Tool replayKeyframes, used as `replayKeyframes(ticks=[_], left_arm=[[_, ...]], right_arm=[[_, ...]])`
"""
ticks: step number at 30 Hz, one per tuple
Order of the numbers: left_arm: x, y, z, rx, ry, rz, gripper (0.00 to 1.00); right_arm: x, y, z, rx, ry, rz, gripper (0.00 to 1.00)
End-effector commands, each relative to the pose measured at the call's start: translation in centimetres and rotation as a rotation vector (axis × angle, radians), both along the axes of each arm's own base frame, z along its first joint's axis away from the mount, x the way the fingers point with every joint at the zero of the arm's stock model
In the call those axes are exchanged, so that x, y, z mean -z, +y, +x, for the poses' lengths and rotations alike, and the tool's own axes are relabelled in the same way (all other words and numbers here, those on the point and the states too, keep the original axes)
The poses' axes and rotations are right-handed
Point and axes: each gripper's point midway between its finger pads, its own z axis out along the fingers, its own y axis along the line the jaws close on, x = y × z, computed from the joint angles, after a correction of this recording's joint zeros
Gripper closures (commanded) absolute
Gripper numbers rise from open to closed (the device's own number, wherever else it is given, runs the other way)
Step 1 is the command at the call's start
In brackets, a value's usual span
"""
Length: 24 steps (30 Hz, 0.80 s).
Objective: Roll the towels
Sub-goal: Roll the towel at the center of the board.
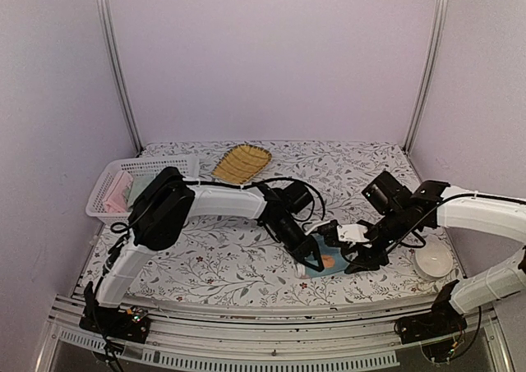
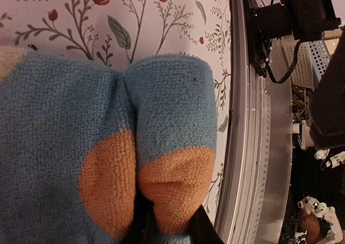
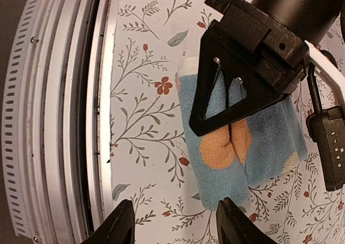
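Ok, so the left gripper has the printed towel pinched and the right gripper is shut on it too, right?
No. The right gripper is open, jaws spread and empty close by the printed towel, as the right wrist view shows. The left gripper does have it pinched.

1. The basket (image 1: 103,193) sits at the table's (image 1: 205,257) far left corner, with what may be cloths (image 1: 123,190) in it.
2. The tray (image 1: 242,163) lies at the far edge, just right of the basket.
3. The towel (image 1: 333,262) lies near the near edge, right of the middle.
4. A round thing (image 1: 433,262) sits by the right edge, right of the towel.
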Motion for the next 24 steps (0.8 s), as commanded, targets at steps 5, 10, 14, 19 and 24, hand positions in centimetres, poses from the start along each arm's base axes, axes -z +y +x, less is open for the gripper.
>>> replayKeyframes(ticks=[5,10,14,19,24], left_arm=[[4.3,2.5,-0.7,-0.065,0.153,0.140,0.88],[4.4,2.5,-0.4,-0.074,0.166,0.136,0.88],[4.4,2.6,-0.2,-0.075,0.164,0.135,0.88],[4.5,2.6,0.0,-0.075,0.152,0.132,0.87],[2.2,2.0,1.2,-0.088,0.044,0.058,0.76]], right_arm=[[3.2,2.4,3.8,-0.002,-0.157,-0.026,0.44],[5.3,3.0,4.0,-0.029,-0.145,-0.057,0.44],[6.8,3.2,3.4,-0.062,-0.117,-0.070,0.50],[7.9,3.4,2.4,-0.096,-0.045,-0.084,0.76],[8.2,3.4,0.3,-0.146,0.080,-0.089,0.94]])
